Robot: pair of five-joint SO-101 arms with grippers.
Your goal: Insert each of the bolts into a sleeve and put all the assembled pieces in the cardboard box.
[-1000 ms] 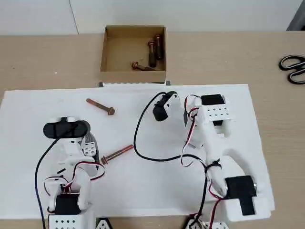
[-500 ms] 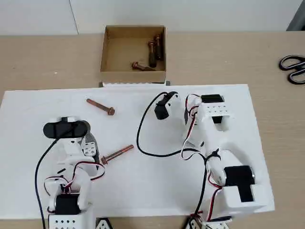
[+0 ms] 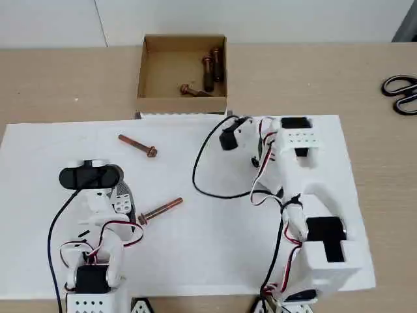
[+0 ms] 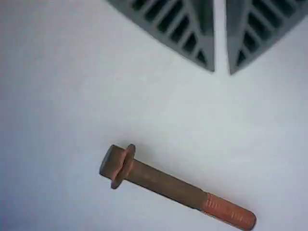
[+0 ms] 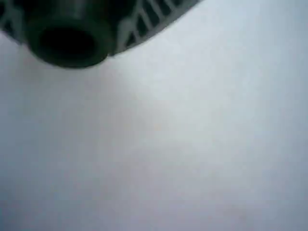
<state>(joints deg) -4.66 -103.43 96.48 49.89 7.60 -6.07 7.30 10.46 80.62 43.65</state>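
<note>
Two loose copper-coloured bolts lie on the white sheet. One bolt lies just beside my left gripper, whose grey fingers are shut with nothing between them. The other bolt lies farther back on the left. My right gripper is shut on a black sleeve, its open bore showing, held low over the bare sheet. The right arm stands near the sheet's far edge. The cardboard box beyond holds several assembled pieces.
Scissors lie on the wooden table at the far right. A black cable loops over the sheet between the arms. The left arm's base stands at the near edge.
The right arm has swung its wrist away from the near edge toward the box, and its base link has turned. The left arm and both bolts have kept still.
</note>
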